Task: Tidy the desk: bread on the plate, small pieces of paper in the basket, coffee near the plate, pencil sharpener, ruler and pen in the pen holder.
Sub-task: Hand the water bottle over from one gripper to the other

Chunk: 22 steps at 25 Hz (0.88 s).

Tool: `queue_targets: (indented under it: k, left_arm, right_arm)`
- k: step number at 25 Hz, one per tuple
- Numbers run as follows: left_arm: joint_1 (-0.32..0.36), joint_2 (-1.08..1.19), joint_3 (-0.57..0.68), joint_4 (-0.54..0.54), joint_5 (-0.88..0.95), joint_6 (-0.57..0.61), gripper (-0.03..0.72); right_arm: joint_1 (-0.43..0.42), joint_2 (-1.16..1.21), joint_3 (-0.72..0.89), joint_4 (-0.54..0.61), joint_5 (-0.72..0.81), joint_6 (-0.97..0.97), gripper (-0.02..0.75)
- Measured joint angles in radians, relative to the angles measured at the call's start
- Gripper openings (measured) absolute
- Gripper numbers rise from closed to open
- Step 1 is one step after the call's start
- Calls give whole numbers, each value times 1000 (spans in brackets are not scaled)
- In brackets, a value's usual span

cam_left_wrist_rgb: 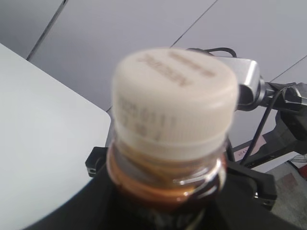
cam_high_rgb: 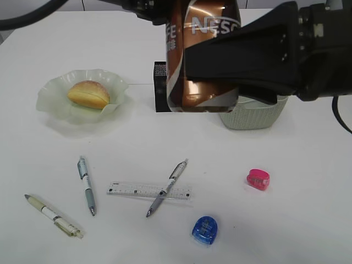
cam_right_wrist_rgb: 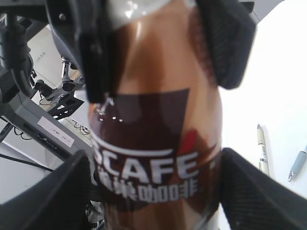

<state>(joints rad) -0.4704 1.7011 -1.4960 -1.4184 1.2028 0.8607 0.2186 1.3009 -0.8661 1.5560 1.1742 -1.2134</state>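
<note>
The coffee (cam_high_rgb: 203, 55) hangs in the air above the desk (cam_high_rgb: 308, 220), in front of the pen holder (cam_high_rgb: 160, 88). My left gripper (cam_left_wrist_rgb: 163, 215) is shut on the coffee (cam_left_wrist_rgb: 175, 100) just under its cream cap. My right gripper (cam_right_wrist_rgb: 153, 191) has a finger on each side of the coffee's (cam_right_wrist_rgb: 153, 143) labelled body, close against it; a firm grip does not show. The bread (cam_high_rgb: 88, 93) lies on the plate (cam_high_rgb: 52, 93). The ruler (cam_high_rgb: 132, 190) lies under a grey pen (cam_high_rgb: 168, 187). The basket (cam_high_rgb: 253, 118) stands behind my right gripper (cam_high_rgb: 198, 66).
Near the desk's front lie a green-grey pen (cam_high_rgb: 86, 184) and a cream pen (cam_high_rgb: 52, 214). A pink pencil sharpener (cam_high_rgb: 257, 179) and a blue one (cam_high_rgb: 204, 230) sit at the front right. No small pieces of paper show.
</note>
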Motion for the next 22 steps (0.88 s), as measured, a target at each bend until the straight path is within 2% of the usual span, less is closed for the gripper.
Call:
queue_targets:
  k: [4,7,13,22]
  left_arm:
    - [0,0,0,-5,0,0,281]
    - [0,0,0,-6,0,0,281]
    - [0,0,0,-8,0,0,281]
    - [0,0,0,-8,0,0,281]
  right_arm:
    - [0,0,0,0,0,0,568]
    - [0,0,0,2,0,0,562]
    - [0,0,0,30,0,28,651]
    - [0,0,0,34,0,36,659]
